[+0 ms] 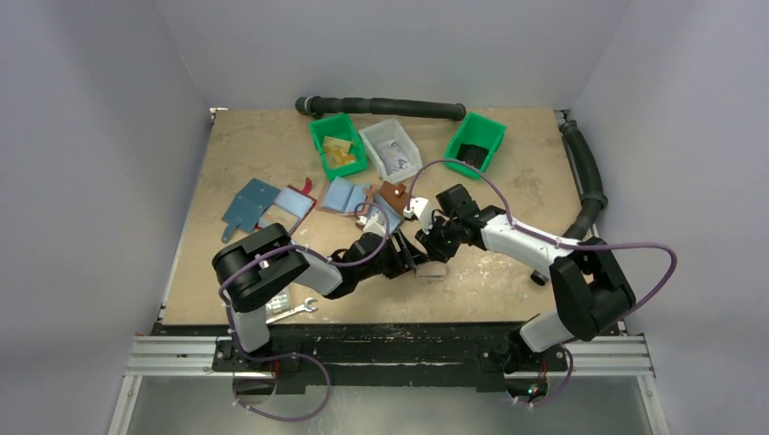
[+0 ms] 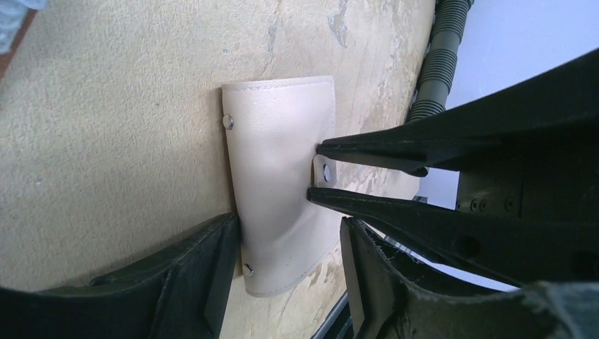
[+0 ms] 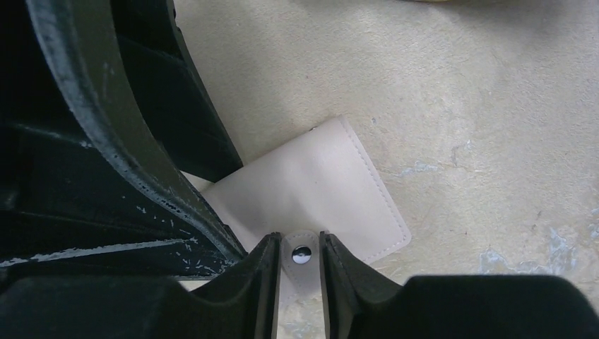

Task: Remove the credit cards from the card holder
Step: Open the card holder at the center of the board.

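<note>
The card holder (image 2: 279, 155) is a small cream case with stitched edges and metal snaps, lying flat on the table near the front middle (image 1: 432, 269). My left gripper (image 2: 289, 244) straddles its near end, one finger against each long edge, and the case bulges slightly between them. My right gripper (image 3: 300, 247) is closing on the holder's snap tab (image 3: 301, 254), which sticks out from the case's side (image 3: 318, 183). Both grippers meet over the holder in the top view, left (image 1: 413, 263) and right (image 1: 433, 249). No credit cards are visible.
Two green bins (image 1: 337, 145) (image 1: 476, 140) and a white bin (image 1: 390, 148) stand at the back. Open brown wallets with blue lining (image 1: 290, 207) (image 1: 349, 195) lie left of centre. A wrench (image 1: 295, 311) lies at the front left. A black hose (image 1: 589, 177) runs along the right edge.
</note>
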You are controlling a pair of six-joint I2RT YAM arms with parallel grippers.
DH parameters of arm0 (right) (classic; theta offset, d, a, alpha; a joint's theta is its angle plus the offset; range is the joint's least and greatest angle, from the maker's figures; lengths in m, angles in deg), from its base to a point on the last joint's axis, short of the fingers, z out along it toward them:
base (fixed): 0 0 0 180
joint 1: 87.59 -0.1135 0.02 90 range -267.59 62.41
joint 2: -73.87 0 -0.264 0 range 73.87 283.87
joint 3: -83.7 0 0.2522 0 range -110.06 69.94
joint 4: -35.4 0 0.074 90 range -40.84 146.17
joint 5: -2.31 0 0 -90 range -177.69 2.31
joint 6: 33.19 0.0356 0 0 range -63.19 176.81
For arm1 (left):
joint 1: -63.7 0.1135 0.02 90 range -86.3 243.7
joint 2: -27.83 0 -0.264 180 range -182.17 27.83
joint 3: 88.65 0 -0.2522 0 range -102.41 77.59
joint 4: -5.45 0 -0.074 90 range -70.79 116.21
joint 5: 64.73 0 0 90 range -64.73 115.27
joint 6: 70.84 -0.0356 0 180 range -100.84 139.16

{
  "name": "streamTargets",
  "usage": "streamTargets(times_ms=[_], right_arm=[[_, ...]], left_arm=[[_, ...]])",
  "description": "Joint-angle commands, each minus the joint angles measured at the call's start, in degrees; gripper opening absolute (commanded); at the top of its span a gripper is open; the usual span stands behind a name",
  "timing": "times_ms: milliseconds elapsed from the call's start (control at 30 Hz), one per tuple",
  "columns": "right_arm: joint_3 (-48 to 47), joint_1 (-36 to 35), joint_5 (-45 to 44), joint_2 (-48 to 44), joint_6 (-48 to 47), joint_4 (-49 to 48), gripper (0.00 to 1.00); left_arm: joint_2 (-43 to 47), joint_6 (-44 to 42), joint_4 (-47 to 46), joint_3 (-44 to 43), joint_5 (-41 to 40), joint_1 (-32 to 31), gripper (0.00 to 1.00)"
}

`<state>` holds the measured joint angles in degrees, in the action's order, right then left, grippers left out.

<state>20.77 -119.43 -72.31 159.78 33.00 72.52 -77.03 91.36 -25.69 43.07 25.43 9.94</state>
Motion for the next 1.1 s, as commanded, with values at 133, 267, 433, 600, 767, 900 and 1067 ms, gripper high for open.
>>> streamTargets(times_ms=[133,267,433,600,767,900,1067], right_arm=[[-0.86,-0.33,-0.36,1.24,0.48,-0.47,0.2],[-1.23,0.03,1.7,0.87,0.89,-0.29,0.11],[-1.46,0.73,3.08,-0.12,1.14,-0.06,0.01],[-1.62,1.61,5.37,-1.23,1.08,0.57,0.0],[-1.98,2.79,8.94,-2.73,0.38,1.49,0.0],[-2.21,3.69,10.29,-3.46,-0.16,2.03,0.0],[-2.34,4.82,11.17,-4.61,-0.6,2.48,0.0]], left_arm=[[-2.01,-2.12,8.84,2.47,-0.46,-0.3,0.59],[-1.36,-3.27,6.97,3.36,-0.43,-0.3,0.56],[-2.34,-3.28,8.98,2.63,-0.6,-0.3,0.52],[-3.2,-3.43,9.63,2.04,-0.78,-0.3,0.48],[-4.44,-3.39,11.31,1.1,-1.45,-0.3,0.36],[-5.08,-3.49,11.55,1.17,-2.03,-0.34,0.27],[-5.07,-3.74,10.84,1.92,-2.5,-0.3,0.06]])
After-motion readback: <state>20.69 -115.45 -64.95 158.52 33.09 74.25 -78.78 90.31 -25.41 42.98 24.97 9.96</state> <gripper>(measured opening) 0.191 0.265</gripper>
